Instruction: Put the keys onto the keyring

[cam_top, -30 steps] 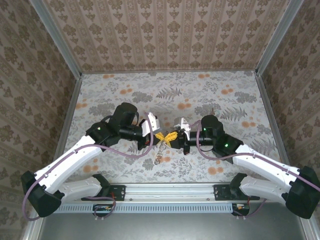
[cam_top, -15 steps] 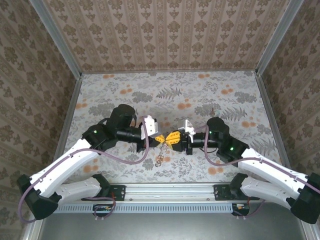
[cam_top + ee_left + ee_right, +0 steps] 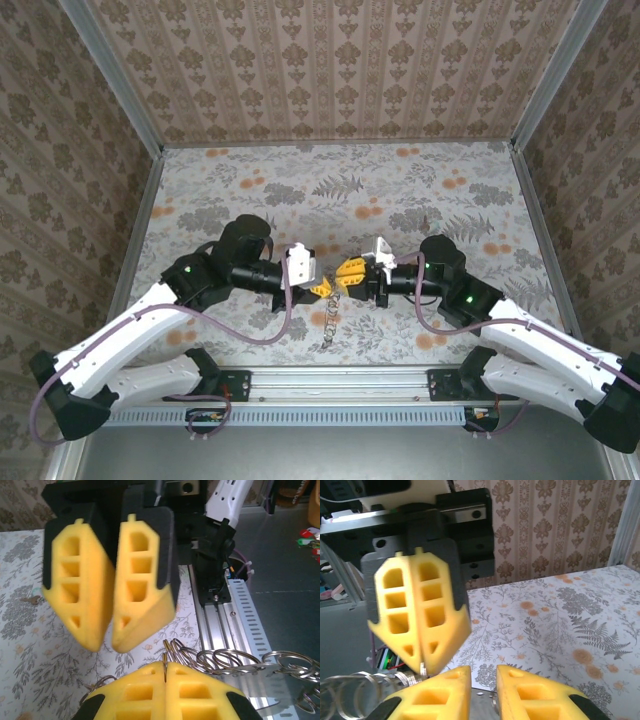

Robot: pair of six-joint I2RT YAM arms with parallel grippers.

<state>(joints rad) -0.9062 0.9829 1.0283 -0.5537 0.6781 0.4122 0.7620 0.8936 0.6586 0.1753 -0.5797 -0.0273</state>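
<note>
Because the left gripper (image 3: 318, 287) is clamped shut on 1 thin wire loop at the end of the keyring (image 3: 330, 316), the job now, as I judge it, is to present that loop steadily while the right gripper (image 3: 349, 272) comes in to work on it. The right gripper's 2 fingers (image 3: 80, 595) stand slightly apart with nothing between them. They face the left gripper tip to tip, just beside it, above the table (image 3: 430, 190).

To do this well, the left arm should hold the loop level and not twist it. The wire is thin and could slip or turn between the yellow pads (image 3: 145, 692). The right gripper should line up squarely with the loop and close only once the wire sits between its fingers, not beside them.

The keyring is pinched at the tip of the left gripper, with its top loop poking out toward the right gripper. The rest of the rings hangs down toward the table, below both grippers and free of the right one. Where the key is I cannot tell; it is too small to pick out.
</note>
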